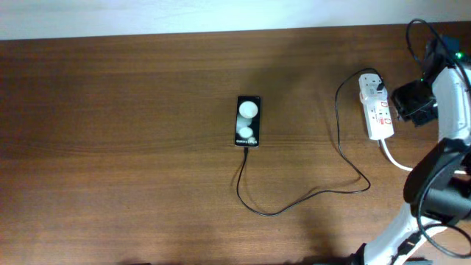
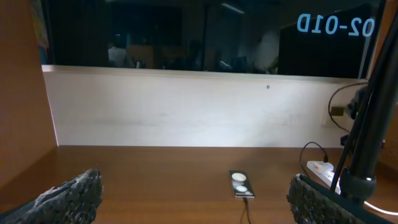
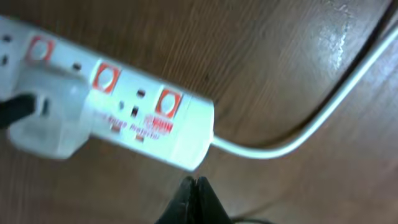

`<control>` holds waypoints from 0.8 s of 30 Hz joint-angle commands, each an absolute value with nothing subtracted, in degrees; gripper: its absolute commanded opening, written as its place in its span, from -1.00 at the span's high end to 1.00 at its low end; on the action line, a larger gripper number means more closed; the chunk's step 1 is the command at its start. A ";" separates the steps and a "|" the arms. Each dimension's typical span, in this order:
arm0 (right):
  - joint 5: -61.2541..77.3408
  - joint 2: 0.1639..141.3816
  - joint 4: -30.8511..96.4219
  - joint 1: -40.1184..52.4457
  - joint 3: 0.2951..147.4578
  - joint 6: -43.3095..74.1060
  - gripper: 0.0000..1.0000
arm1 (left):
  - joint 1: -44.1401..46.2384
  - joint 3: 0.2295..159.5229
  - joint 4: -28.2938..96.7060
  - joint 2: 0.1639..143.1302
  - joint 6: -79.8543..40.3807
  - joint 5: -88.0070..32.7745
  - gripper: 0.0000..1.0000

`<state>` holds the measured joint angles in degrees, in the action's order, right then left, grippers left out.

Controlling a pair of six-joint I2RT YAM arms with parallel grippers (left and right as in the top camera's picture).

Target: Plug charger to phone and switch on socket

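The black phone (image 1: pixel 248 121) lies face up mid-table, with two white round blobs on it. The thin black charger cable (image 1: pixel 274 212) runs from the phone's near end, curls across the table and rises to a white plug head (image 1: pixel 372 82) seated in the white socket strip (image 1: pixel 380 116). My right gripper (image 1: pixel 402 110) is shut and empty, just beside the strip's cord end (image 3: pixel 194 184). The strip (image 3: pixel 134 115) shows red switch marks, and the plug head (image 3: pixel 46 118) sits in it. My left gripper (image 2: pixel 196 205) is wide open and empty, far back from the phone (image 2: pixel 241 184).
The strip's thick white cord (image 3: pixel 305 134) curves off to the right and toward the front (image 1: pixel 394 158). The right arm (image 1: pixel 441 169) stands at the table's right edge. A white wall panel (image 2: pixel 186 112) closes the far side.
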<state>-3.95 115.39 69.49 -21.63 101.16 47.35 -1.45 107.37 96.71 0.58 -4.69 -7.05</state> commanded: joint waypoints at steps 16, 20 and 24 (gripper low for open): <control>7.14 126.93 50.28 -22.15 102.56 47.42 0.92 | -1.28 107.31 96.51 0.49 -3.99 -6.61 -0.98; 7.14 127.33 49.84 -22.15 102.56 47.40 0.92 | -1.28 107.31 96.27 0.49 -3.99 -6.61 -0.98; 7.11 127.50 48.58 -22.15 102.56 47.40 0.92 | -1.28 107.31 96.07 0.49 -3.99 -6.61 -0.98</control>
